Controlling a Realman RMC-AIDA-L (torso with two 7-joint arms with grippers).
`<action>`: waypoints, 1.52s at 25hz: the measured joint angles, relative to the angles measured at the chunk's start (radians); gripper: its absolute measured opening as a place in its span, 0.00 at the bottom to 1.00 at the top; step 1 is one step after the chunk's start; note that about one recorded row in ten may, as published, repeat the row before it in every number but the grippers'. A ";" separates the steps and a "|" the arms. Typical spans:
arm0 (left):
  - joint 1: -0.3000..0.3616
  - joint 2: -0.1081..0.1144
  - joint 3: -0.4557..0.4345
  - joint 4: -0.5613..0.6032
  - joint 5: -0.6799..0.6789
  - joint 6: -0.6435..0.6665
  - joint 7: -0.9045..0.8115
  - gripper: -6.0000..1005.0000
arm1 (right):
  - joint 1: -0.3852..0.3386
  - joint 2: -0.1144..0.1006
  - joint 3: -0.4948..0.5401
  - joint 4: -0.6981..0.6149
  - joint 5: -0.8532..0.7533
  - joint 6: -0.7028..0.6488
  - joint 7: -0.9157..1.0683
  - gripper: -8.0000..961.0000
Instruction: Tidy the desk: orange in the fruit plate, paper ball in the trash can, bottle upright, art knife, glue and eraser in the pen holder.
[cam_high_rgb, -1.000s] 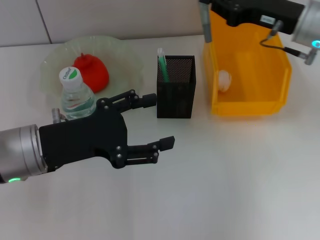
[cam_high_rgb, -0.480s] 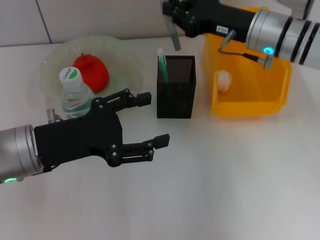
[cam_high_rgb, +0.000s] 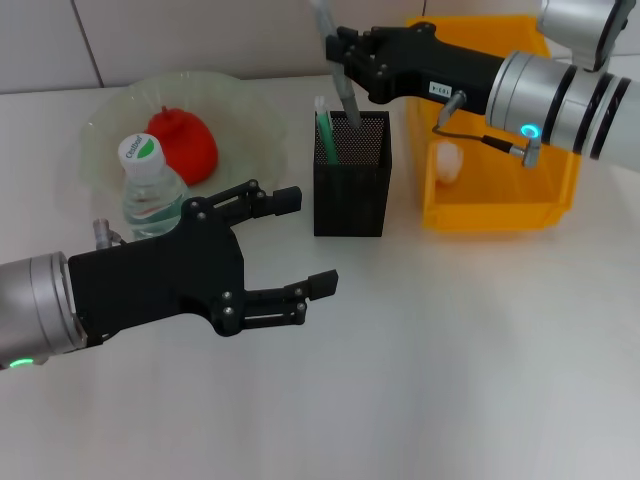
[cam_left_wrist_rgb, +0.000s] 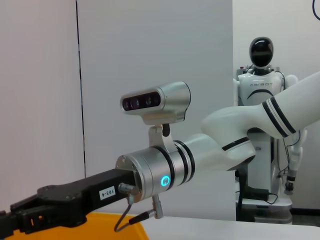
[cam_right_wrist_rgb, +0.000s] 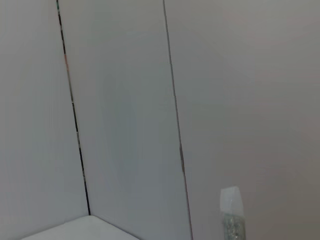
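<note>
Your right pincer (cam_high_rgb: 340, 55) grips a grey stick, probably the knife (cam_high_rgb: 338, 80), steeply tilted with its lower end at the pen holder (cam_high_rgb: 351, 172) mouth, ready to drop beside the green pen (cam_high_rgb: 324, 128). Your left pincer (cam_high_rgb: 295, 243) hovers spread and empty beside the upright bottle (cam_high_rgb: 152, 190). The orange (cam_high_rgb: 184, 142) sits in the plate (cam_high_rgb: 240, 105); the paper ball (cam_high_rgb: 449, 160) lies in the bin (cam_high_rgb: 500, 190). The right arm hides the bin's back, and the holder's contents are unclear.
</note>
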 joint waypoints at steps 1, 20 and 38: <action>0.000 0.000 0.000 -0.001 0.000 0.000 0.000 0.86 | -0.001 0.000 0.000 0.004 0.000 0.000 0.000 0.12; -0.001 0.000 0.000 -0.012 0.000 0.000 0.011 0.86 | -0.010 0.006 0.000 0.072 -0.002 0.040 -0.043 0.19; -0.005 0.000 -0.002 -0.024 0.000 0.000 0.011 0.86 | -0.040 0.007 0.008 0.060 0.002 0.014 -0.087 0.37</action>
